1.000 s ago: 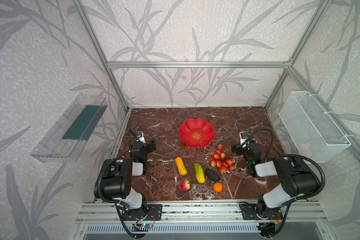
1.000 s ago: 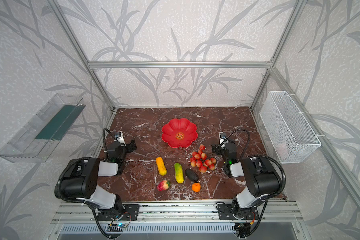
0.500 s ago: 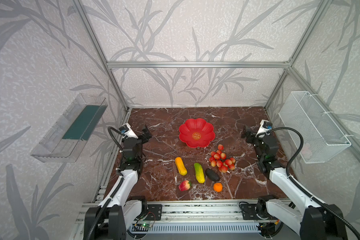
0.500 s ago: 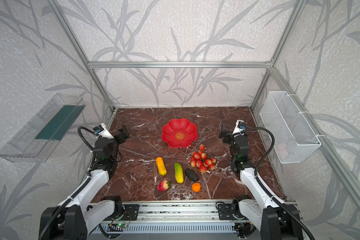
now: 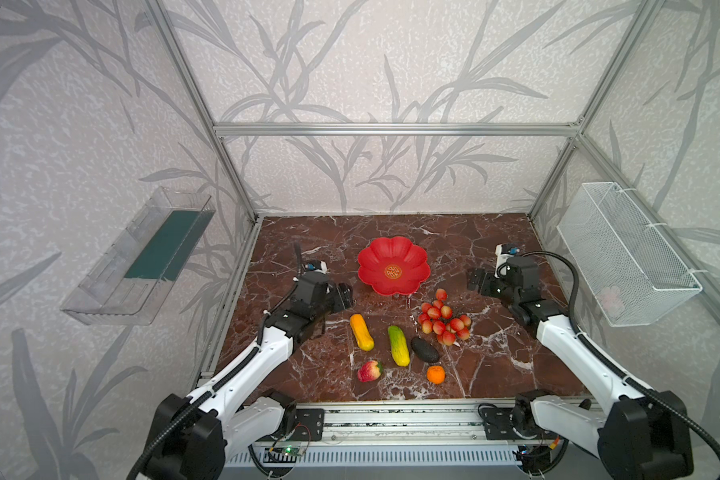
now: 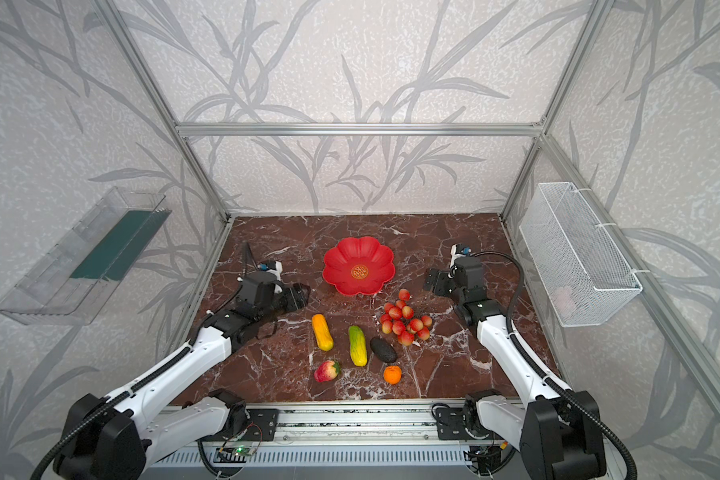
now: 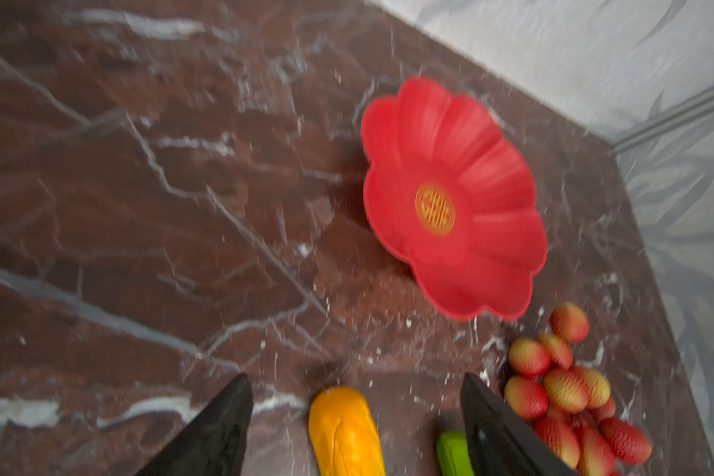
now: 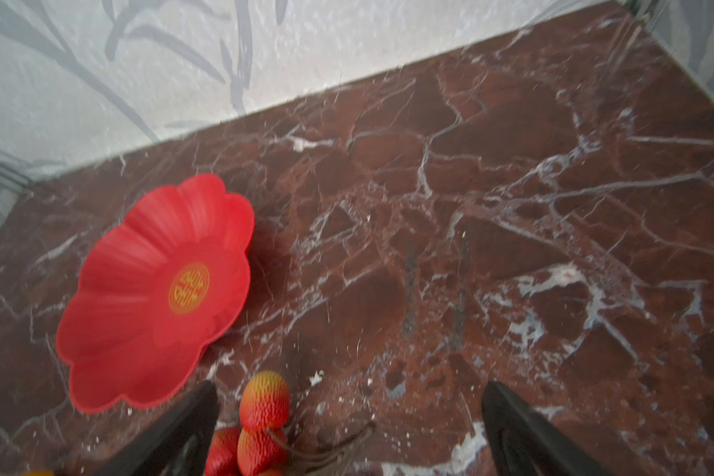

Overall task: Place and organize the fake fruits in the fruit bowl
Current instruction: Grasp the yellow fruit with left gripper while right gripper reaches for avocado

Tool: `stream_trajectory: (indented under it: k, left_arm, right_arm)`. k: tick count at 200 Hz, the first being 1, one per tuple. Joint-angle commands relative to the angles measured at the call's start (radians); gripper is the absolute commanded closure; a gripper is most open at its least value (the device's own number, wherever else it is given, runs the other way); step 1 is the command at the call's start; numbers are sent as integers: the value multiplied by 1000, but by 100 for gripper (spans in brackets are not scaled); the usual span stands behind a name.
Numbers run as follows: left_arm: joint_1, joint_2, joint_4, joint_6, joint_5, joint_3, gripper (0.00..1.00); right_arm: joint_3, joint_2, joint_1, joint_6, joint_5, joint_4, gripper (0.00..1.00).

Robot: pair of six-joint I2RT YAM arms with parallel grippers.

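Fruits (image 5: 398, 351) lay on table (image 5: 308, 237), near bowl (image 5: 393, 266).
Left gripper (image 5: 344, 297) and right gripper (image 5: 476, 282) flanked bowl, jaws apart.

L pincer (image 5: 344, 296) & R pincer (image 5: 476, 282) open, empty, raised, both aimed twd centre.

Clear plastic tray (image 5: 113, 282) on side wall; white wire basket (image 5: 624, 257) opposite; brown marble tabletop (image 5: 495, 361).
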Motion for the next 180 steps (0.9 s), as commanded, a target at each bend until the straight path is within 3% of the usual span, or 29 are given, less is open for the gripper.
stream_trajectory:
  k: [1,70,94,112,128,153,180]
  left_arm:
    - [-74,52,-104,-121,-105,-41,22]
    - [-238,314,26,-188,-96,-24,24]
    - [-243,367,64,-196,-73,-27,47]
    - [-243,370,70,-188,-58,-17,58]
    - [-243,333,49,-163,-60,10,63]
    - [-241,270,13,-77,-110,86,64]
    - [-226,309,-42,73,-138,254,63]
  right_arm:
    - [-3,-42,44,-22,20,-125,1]
    - [-65,-103,109,8,23,-158,1]
    - [-71,-130,126,12,26,-169,1]
    - [-69,-143,145,16,28,-186,2]
    - [-51,-146,194,7,61,-226,2]
    - [-34,-142,315,1,139,-267,3]
    - [-33,-131,441,47,164,-276,6]
